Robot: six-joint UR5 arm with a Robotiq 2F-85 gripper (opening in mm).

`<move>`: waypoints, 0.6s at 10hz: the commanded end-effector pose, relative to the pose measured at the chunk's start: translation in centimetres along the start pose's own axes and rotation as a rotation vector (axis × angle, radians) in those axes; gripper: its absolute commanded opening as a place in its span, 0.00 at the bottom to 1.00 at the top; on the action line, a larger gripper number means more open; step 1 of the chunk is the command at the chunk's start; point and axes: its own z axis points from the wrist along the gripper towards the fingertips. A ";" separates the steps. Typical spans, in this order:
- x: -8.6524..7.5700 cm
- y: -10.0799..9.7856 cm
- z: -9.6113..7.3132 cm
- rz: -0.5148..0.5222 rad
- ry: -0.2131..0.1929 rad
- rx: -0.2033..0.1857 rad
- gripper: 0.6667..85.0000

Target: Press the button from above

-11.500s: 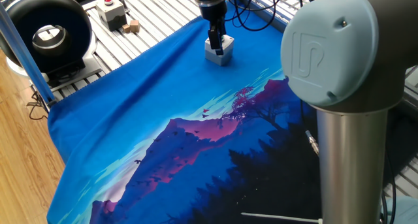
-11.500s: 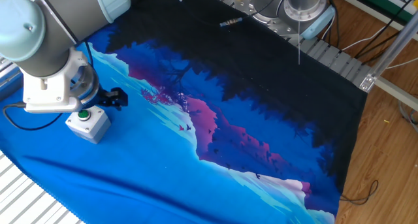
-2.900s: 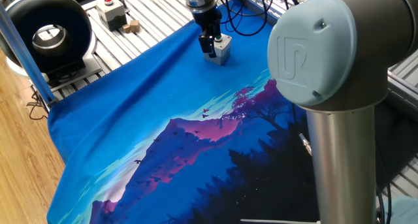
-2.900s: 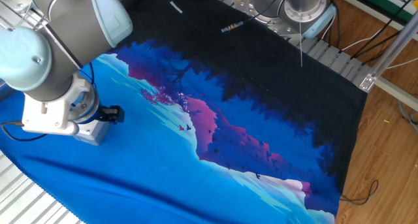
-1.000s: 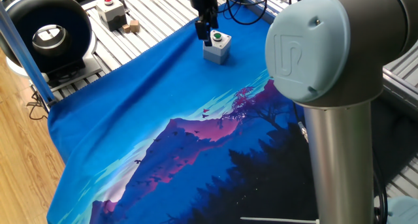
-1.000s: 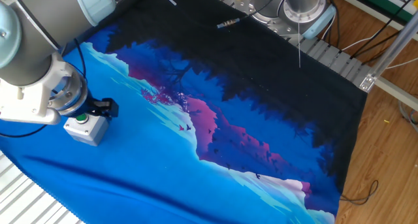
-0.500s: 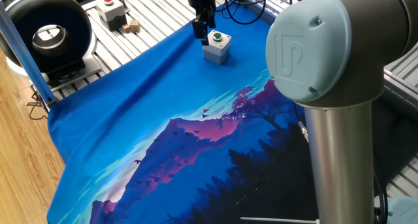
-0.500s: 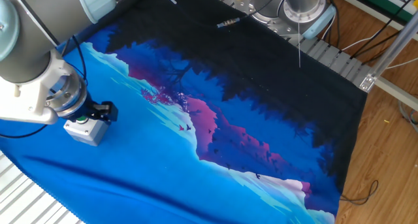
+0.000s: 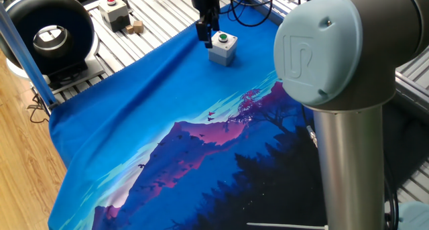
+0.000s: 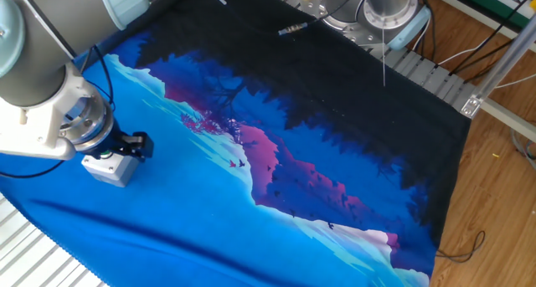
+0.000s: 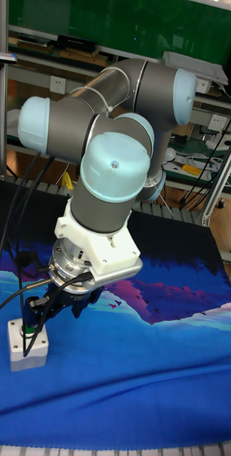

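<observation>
One fixed view: the small light-grey box (image 9: 222, 50) sits on the blue part of the printed cloth (image 9: 167, 123), near the cloth's far edge. The green button (image 9: 223, 37) with its silver ring faces up on the box top and is fully exposed. The gripper (image 9: 203, 33) hangs just to the left of the box, its dark fingers pointing down beside the button rather than over it. Whether the fingers are spread or closed cannot be told here. On the slatted table (image 9: 151, 19) beyond the cloth stand a grey box with a red button (image 9: 114, 12), a small wooden block (image 9: 136, 27) and a black round device (image 9: 48, 35). The arm's large grey joint (image 9: 342, 49) fills the right foreground.

The other fixed view: the light-grey box (image 10: 110, 166) lies at the cloth's left end on the blue area. The arm's wrist (image 10: 59, 120) overlaps the box from the upper left, so only a sliver of the button shows. The fingertips are hidden.

Tall fixed view: the box (image 11: 27, 345) stands at lower left on the blue cloth, the button (image 11: 28, 330) visible on top. The gripper (image 11: 36, 311) reaches down and to the left, ending just above and beside the button. Contact, and any gap between the fingers, cannot be made out.
</observation>
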 end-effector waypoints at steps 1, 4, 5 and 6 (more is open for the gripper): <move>0.5 -0.2 0.4 -0.003 0.008 0.002 0.85; 0.6 -0.5 0.9 -0.004 0.013 0.006 0.85; 0.5 -0.4 1.2 -0.004 0.011 0.004 0.85; 0.7 -0.6 1.6 -0.005 0.016 0.010 0.85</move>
